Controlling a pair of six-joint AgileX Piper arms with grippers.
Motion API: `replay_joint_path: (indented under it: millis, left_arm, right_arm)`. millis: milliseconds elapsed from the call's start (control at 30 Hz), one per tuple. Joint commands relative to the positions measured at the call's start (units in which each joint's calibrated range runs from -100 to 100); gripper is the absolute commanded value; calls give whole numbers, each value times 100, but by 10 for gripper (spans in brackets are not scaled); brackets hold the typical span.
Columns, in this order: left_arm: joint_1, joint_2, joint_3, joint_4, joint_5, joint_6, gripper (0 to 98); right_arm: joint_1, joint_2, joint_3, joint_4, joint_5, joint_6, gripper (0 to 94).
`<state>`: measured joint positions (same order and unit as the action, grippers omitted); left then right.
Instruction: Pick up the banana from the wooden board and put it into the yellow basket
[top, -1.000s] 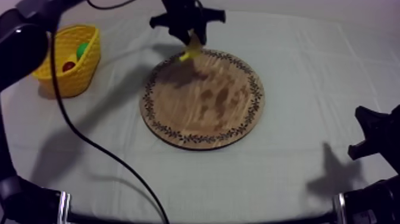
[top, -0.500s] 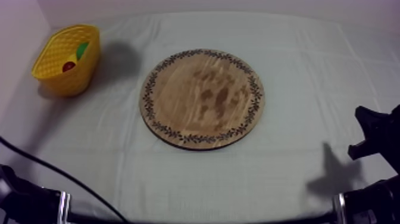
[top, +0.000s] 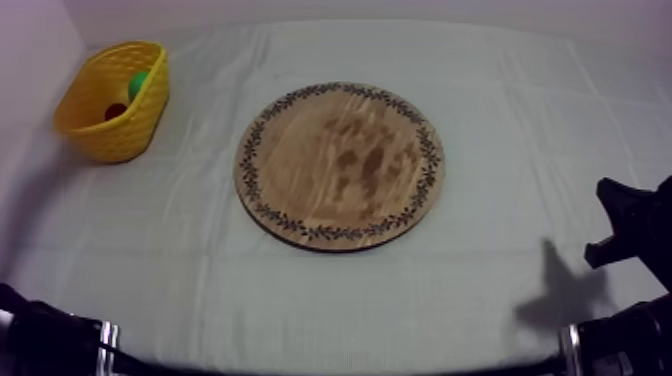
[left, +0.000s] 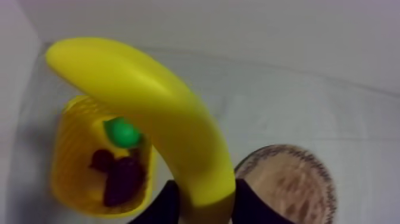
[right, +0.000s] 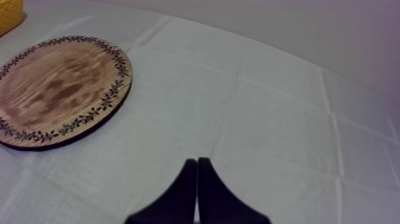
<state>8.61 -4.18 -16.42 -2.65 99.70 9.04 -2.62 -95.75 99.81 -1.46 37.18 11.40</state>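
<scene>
Left gripper is clamping the banana by its lower end, one black finger pressing on each side. The banana is arching up and away from the fingers and is hanging in the air above the table, touching nothing else. In the left wrist view its curve is crossing over the yellow basket beneath it.

The basket is sitting near the far left corner of the table, tilting slightly. Inside it, a green round piece is lying next to a small red fruit. The left wrist view is also showing a dark red-purple lump in there, kind not clear.

The wooden board is lying flat at the middle of the table, well apart from the basket.

Right gripper is resting low near the table's near right edge, fingers pressing together in a narrow wedge, gripping nothing, pointing over cloth beside the board.
</scene>
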Motion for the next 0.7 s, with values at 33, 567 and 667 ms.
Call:
replay_joint_path:
  millis: [33,567,667]
  left_arm:
    - [-370,56,670,-1,6,-190,260]
    - [-1018,1472,1545,-28,-661,-839,321]
    - [-1078,1526,1621,-4,-834,-835,381]
  right_arm:
    - [1,0,-3,-3,0,1,4]
    - [1,0,-3,-3,0,1,4]
    - [1,0,-3,-3,0,1,4]
